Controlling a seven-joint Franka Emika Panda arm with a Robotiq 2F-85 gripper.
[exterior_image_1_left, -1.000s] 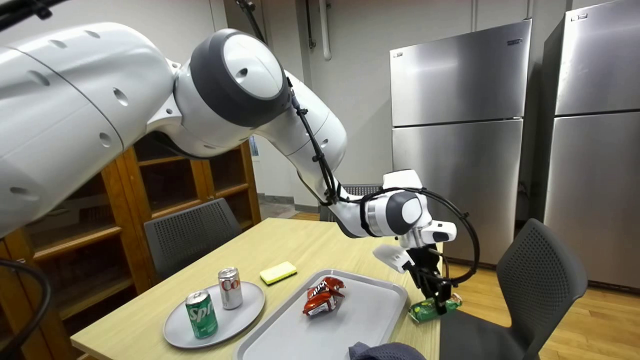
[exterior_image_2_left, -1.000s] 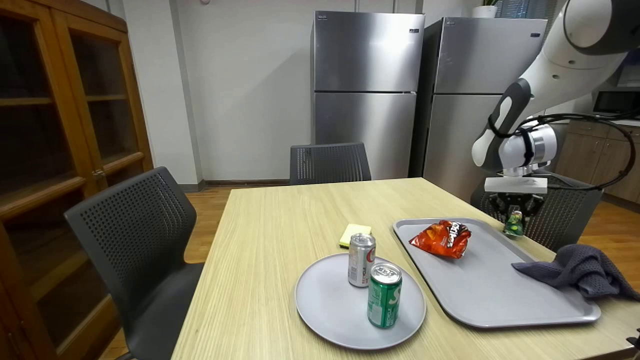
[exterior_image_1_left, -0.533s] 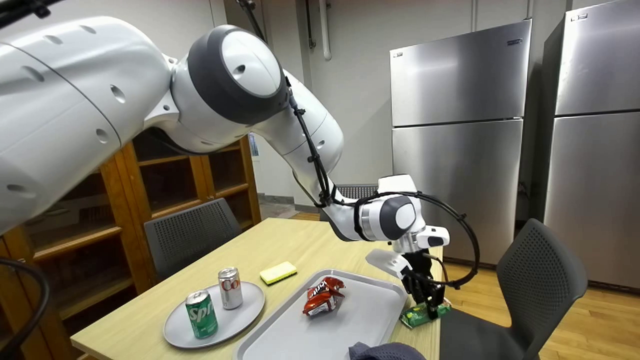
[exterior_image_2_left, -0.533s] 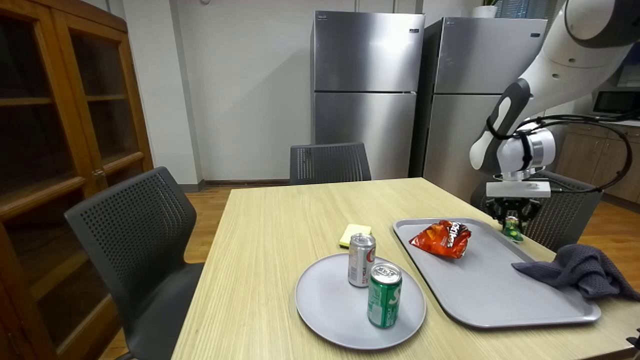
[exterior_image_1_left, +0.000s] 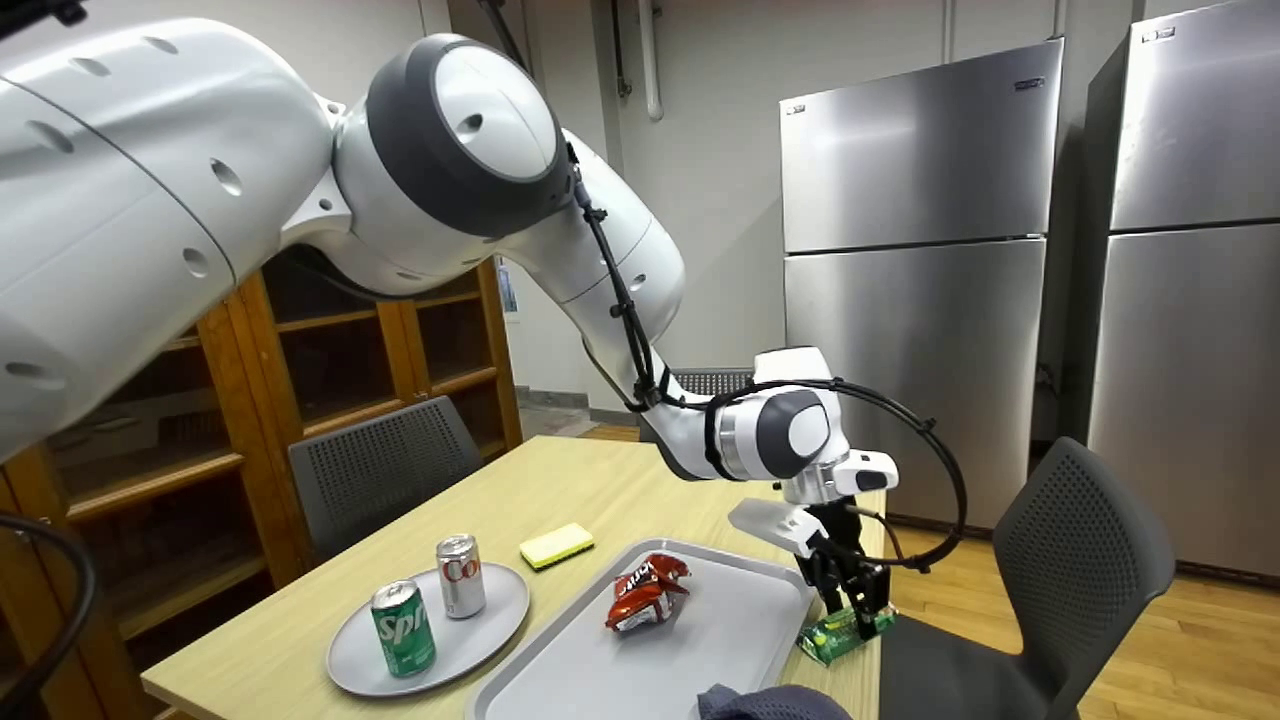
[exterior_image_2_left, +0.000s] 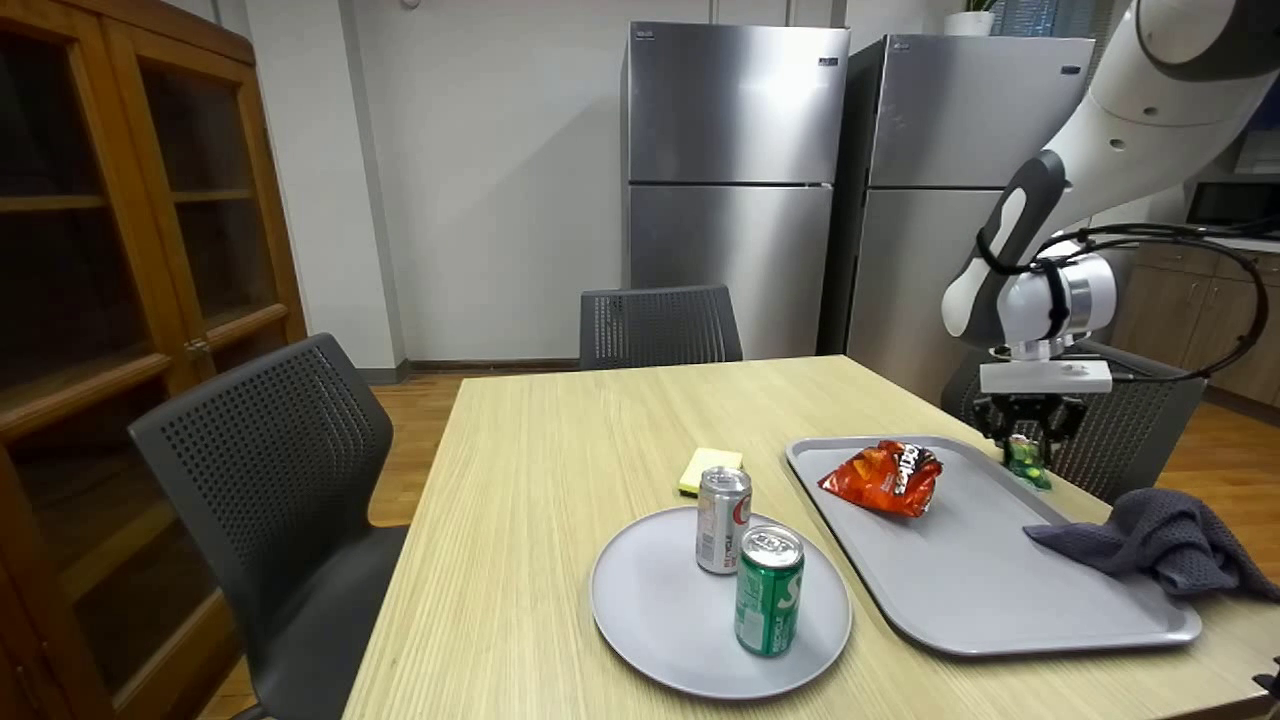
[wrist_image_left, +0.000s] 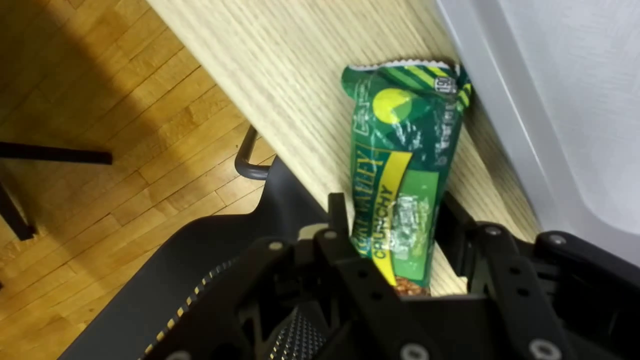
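Granola bar (wrist_image_left: 400, 175) in green wrapper, lying on narrow strip of tabletop (wrist_image_left: 295, 75) between gray tray (wrist_image_left: 520, 115) and outer edge. One wrapper corner just beside tray rim; opposite end reaches tabletop edge, overhang unclear. Dark chair (wrist_image_left: 215, 245) just beyond. Fingers (wrist_image_left: 338, 212) parted, astride bar, slight gap on chair side. On tray: red chip bag (exterior_image_1_left: 648, 592), well apart from fingers.

Bar (wrist_image_left: 395, 132) on table (exterior_image_2_left: 560, 450), my claw (wrist_image_left: 394, 204) astride it. Tray (exterior_image_2_left: 985, 600) just beside on one side of my claw, chair (exterior_image_1_left: 1080, 550) on the other. Chip bag (exterior_image_2_left: 885, 480) in the tray; cloth (exterior_image_2_left: 1170, 545) over the rim on my claw's side. Across the tray from my claw: sponge (exterior_image_1_left: 556, 546), and plate (exterior_image_2_left: 650, 610) with cola can (exterior_image_2_left: 720, 525) and Sprite can (exterior_image_2_left: 768, 600).
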